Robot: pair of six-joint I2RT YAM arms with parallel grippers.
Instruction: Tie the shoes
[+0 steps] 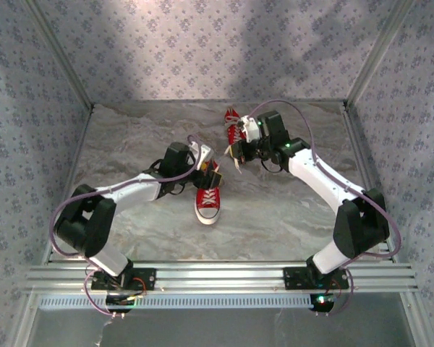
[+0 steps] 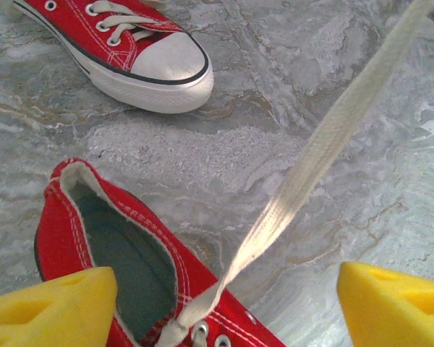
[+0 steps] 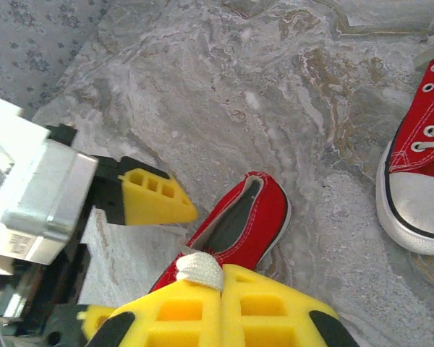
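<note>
Jaws: left gripper spread wide, its yellow fingers at the two lower corners of the left wrist view, gripping nothing. Right gripper pressed together, pinching the white lace at its tips; a short bunched end shows just past them.

Lace: in the left wrist view it runs as a flat, taut strip from the top eyelets of the near shoe, up and to the right, out at the upper corner. It passes through the gap between the left fingers, clear of both.

Shoes:
- Near shoe: red, upright on its sole, mid-table. In the top view its white toe cap points toward the arm bases and its heel end sits under the left gripper. Mouth open, grey lining visible.
- Far shoe: red, white toe cap and sole, upright, nearer the back wall. Apart from the near shoe, bare table between them. In the top view the right gripper covers part of it. Its lacing is mostly cut off by the frame edge; tied or loose, cannot tell.

Grippers: left over the near shoe's heel end, right by the far shoe's toe, close to each other, not touching.
</note>
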